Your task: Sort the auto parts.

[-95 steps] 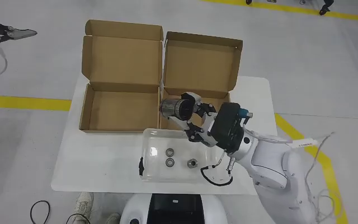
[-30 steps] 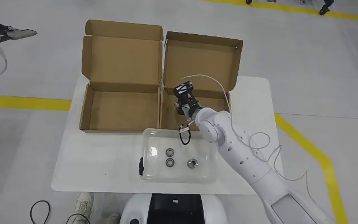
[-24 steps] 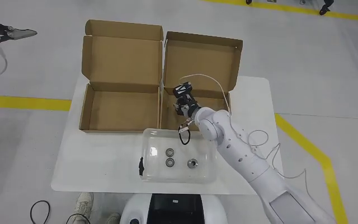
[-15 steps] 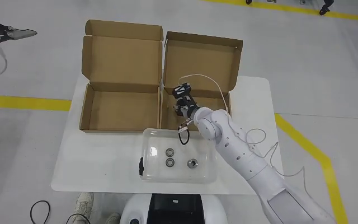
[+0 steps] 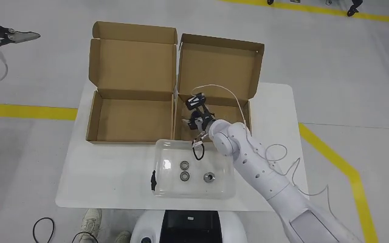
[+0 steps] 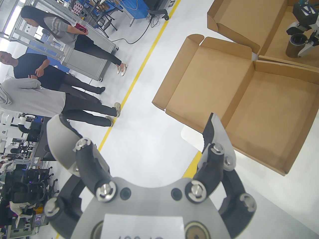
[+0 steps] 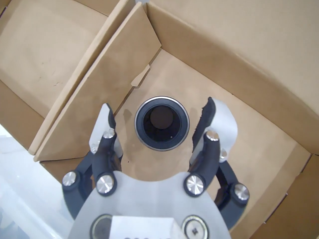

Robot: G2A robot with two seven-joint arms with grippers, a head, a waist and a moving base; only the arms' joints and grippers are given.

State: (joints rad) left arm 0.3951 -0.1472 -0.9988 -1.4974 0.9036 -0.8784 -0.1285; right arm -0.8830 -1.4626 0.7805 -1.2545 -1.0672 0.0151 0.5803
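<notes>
A dark metal cylinder part [image 7: 161, 123] with a hollow core stands upright on the floor of the right cardboard box [image 7: 249, 150], near its left wall. My right gripper [image 7: 159, 105] hangs just above it, open, one finger on each side and neither touching it. From above, that gripper [image 5: 196, 115] sits at the front left corner of the right box [image 5: 228, 124]. The left wrist view shows the cylinder [image 6: 294, 48] far off under the right gripper [image 6: 302, 39]. My left gripper [image 6: 135, 123] is open and holds nothing, off the table's left side.
The left cardboard box [image 5: 130, 118] stands open beside the right one. A clear plastic bin [image 5: 222, 161] at the table's front holds two bearings [image 5: 184, 170] and a small round part [image 5: 208, 177]. Both box lids stand up at the back.
The right gripper carried the cylinder from over the bin's back edge into the right box, set it down upright and opened. The cylinder now stands free.
</notes>
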